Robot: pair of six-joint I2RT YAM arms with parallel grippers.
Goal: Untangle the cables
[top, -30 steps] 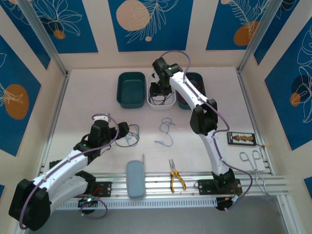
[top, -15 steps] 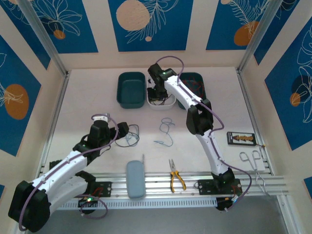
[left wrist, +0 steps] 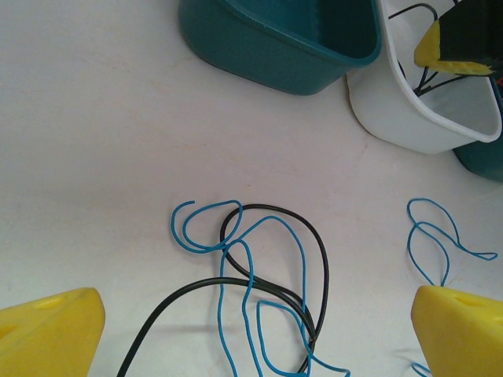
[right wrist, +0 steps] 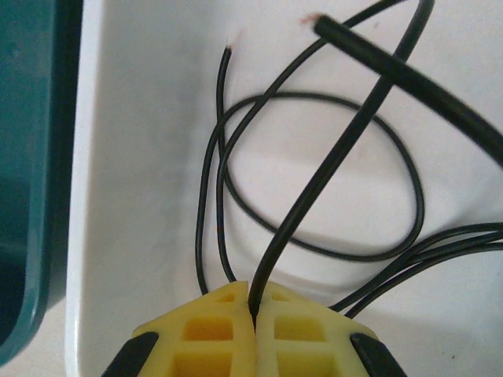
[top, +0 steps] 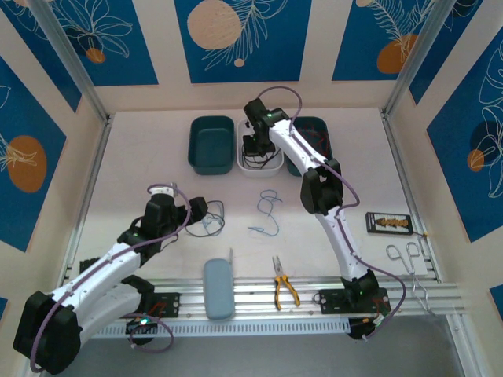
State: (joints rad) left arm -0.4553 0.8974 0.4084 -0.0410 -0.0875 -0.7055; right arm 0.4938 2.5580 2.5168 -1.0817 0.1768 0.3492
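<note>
White bin (right wrist: 141,157): right tool (right wrist: 255,302) clamps black cable (right wrist: 326,177), apparently.

Two teal bins (top: 211,149), one white bin (left wrist: 401,118), one grey case (top: 218,288), one pliers (top: 284,287).

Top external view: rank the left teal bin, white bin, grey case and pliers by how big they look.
1. Left teal bin and white bin: about alike; the white one is partly covered, so no ranking.
2. Grey case.
3. Pliers.

right pincer (top: 253,149) in white bin (top: 272,170)
</note>
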